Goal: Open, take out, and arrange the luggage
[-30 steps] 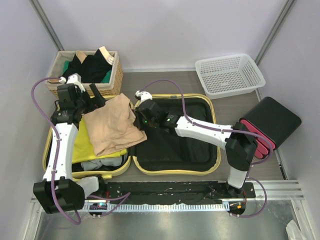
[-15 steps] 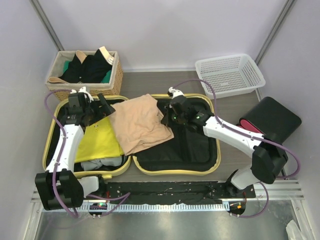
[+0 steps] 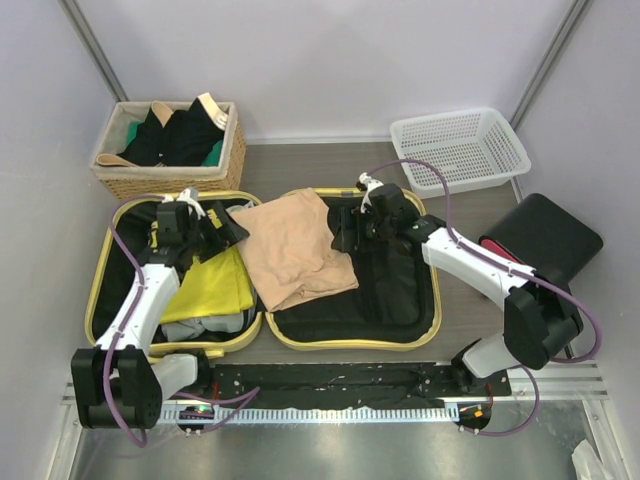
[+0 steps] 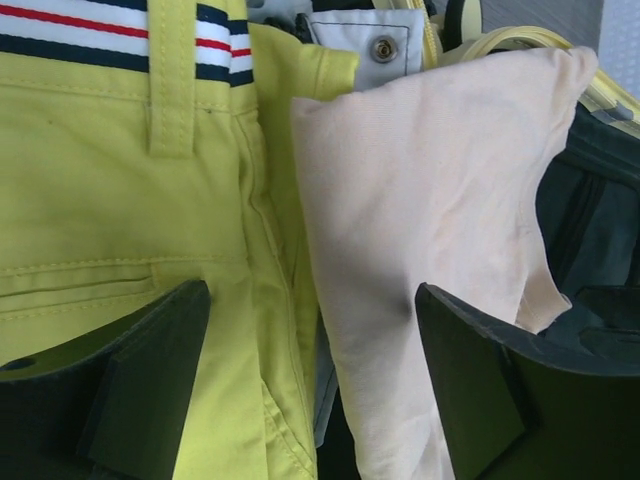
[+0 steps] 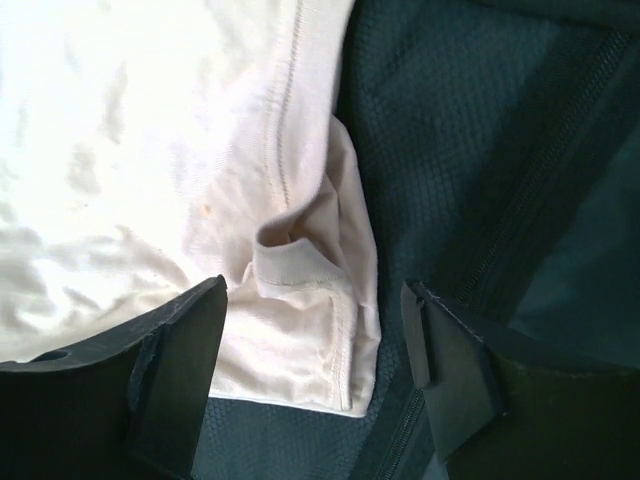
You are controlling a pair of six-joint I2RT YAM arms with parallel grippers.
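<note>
Shifted rightward since the earlier frames, the peach shirt (image 3: 295,250) is now laid across the hinge of the luggage (image 3: 350,346), which lies opened flat mid-table. Unpacking is judged partly done: yellow trousers (image 3: 215,290) and grey clothing (image 3: 205,325) are left in the left half. Both arms are stretched forward and low; the left gripper (image 4: 310,335) and right gripper (image 5: 315,300) are seen spread, nothing pinched, at the shirt's opposite edges.

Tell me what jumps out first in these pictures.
The pale-yellow luggage lies open flat mid-table, a beige garment draped across its hinge. Bright yellow trousers sit in its left half. The left tool and right tool hover open over the garment's two sides.
</note>
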